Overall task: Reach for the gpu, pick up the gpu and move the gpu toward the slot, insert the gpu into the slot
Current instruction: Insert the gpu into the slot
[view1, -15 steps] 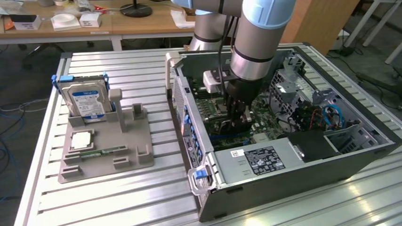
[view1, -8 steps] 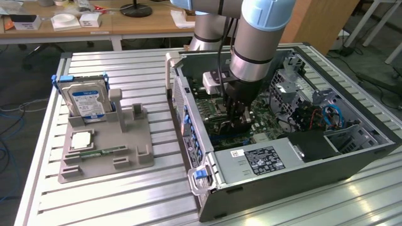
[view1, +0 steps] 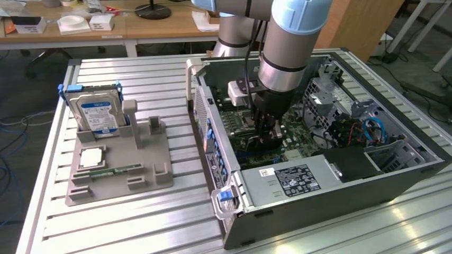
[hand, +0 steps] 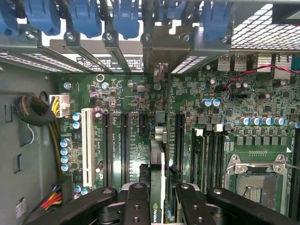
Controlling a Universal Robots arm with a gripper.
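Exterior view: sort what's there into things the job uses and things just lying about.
In use:
- gpu, held edge-on by the gripper over the motherboard
- open PC case

Lying about:
- hard drive upright in the grey holder
- memory stick lying on that holder

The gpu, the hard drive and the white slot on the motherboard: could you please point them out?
gpu (hand: pixel 158 187), wrist view, top edge of the card.
hard drive (view1: pixel 98 113), exterior view, blue-white label.
white slot (hand: pixel 87 143), wrist view, mid-length.
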